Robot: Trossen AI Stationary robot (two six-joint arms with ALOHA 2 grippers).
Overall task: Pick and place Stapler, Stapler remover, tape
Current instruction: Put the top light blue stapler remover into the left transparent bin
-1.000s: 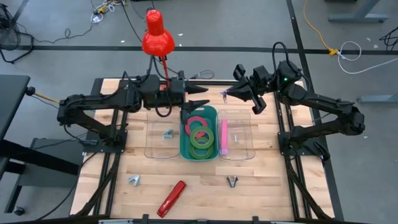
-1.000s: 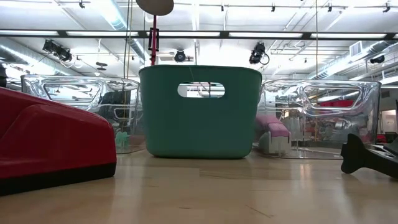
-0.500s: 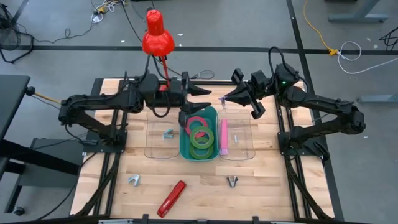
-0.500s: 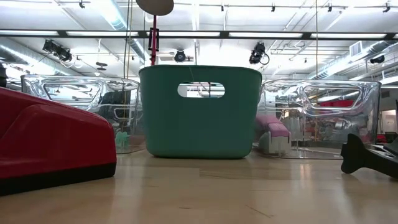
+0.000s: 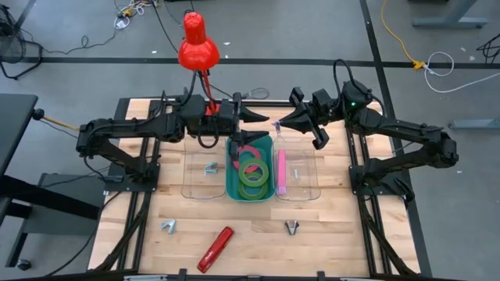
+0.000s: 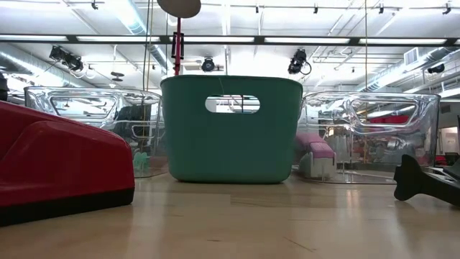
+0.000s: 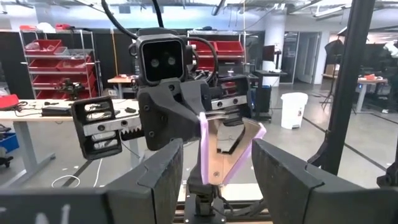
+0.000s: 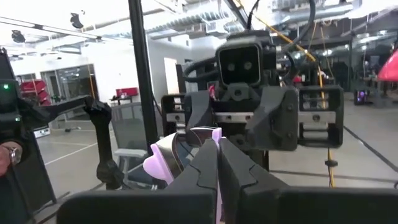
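My right gripper (image 5: 280, 125) is shut on a lilac staple remover (image 7: 225, 148), in the air over the far rims of the teal bin (image 5: 231, 184) and the right clear bin (image 5: 312, 168). My left gripper (image 5: 247, 128) is open and empty, facing it over the teal bin's far rim. Its fingers (image 7: 163, 179) stand about half open. Tape rolls (image 5: 251, 170) lie in the teal bin. A pink stapler (image 5: 281, 172) lies in the right clear bin, and a staple remover (image 5: 211, 167) in the left clear bin. A red stapler (image 5: 216, 248) lies near the table's front edge. My right gripper pinches the lilac staple remover between its two shut fingers (image 8: 205, 171), at one of its edges (image 8: 216, 137). Its lilac wing (image 8: 159, 163) sticks out beside the fingers. The fingers come about level from the table's right side. The remover is lifted clear of the bins.
Two more staple removers lie on the table's near part, one at the left (image 5: 169, 226) and one at the right (image 5: 291, 227). A red lamp (image 5: 198, 47) stands over the far edge. In the low view the red stapler (image 6: 57, 169) is close at the left.
My right gripper has gone a little toward the table's front edge, carrying the lilac staple remover clear of the bins. My left gripper has shifted slightly toward the right and turned.
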